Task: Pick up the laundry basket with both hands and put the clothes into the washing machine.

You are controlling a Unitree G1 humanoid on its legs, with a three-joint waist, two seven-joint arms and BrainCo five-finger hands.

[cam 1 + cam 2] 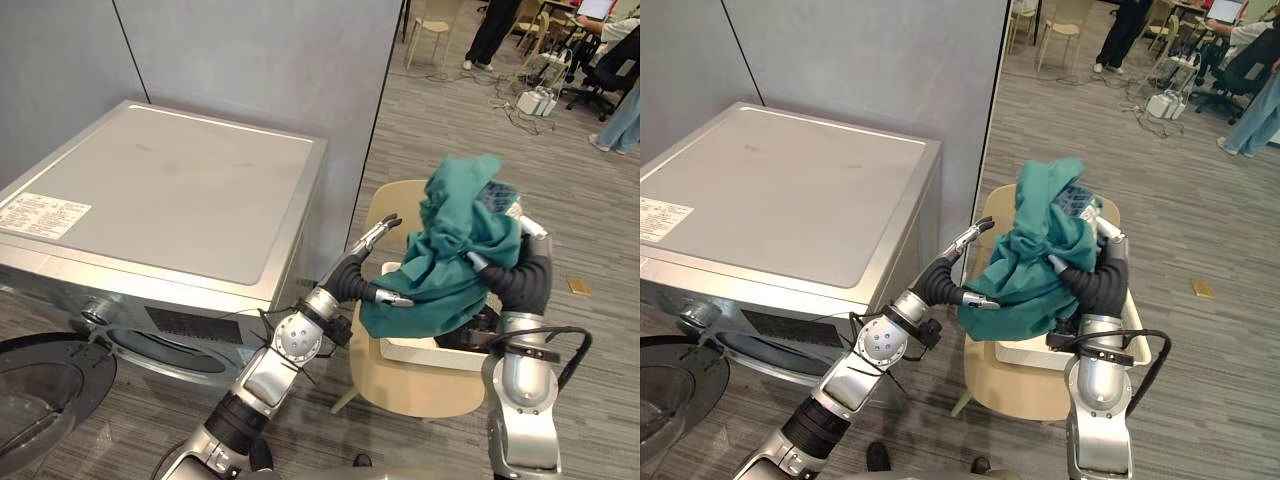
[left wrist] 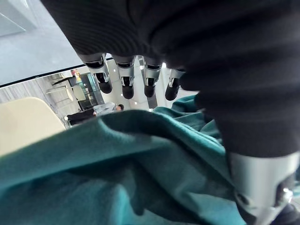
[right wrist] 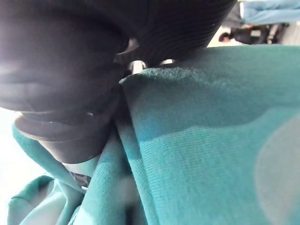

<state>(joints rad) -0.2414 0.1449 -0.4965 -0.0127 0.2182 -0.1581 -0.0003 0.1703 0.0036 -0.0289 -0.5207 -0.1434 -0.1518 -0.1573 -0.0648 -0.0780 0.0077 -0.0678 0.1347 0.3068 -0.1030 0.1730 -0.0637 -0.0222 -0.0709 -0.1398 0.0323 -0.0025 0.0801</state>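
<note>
Head views: a green garment (image 1: 455,250) hangs bunched between the two hands, at about 3 o'clock from the washing machine (image 1: 170,190) and directly above the white laundry basket (image 1: 430,352). The basket rests on the seat of a beige chair (image 1: 400,385), and the garment's lower folds drape toward its near rim. The left hand (image 1: 372,240) lies against the garment's 9 o'clock side with fingers (image 2: 126,79) straight and spread apart, the thumb laid along the cloth's lower edge; it clamps nothing. The right hand (image 1: 528,228) sits at the garment's 3 o'clock side, with cloth draped over it, and its fingers are clamped on the garment. The machine's round glass door (image 1: 40,390) stands swung open at 7 o'clock of the machine. A person's legs (image 1: 492,35) stand far off at 1 o'clock.
</note>
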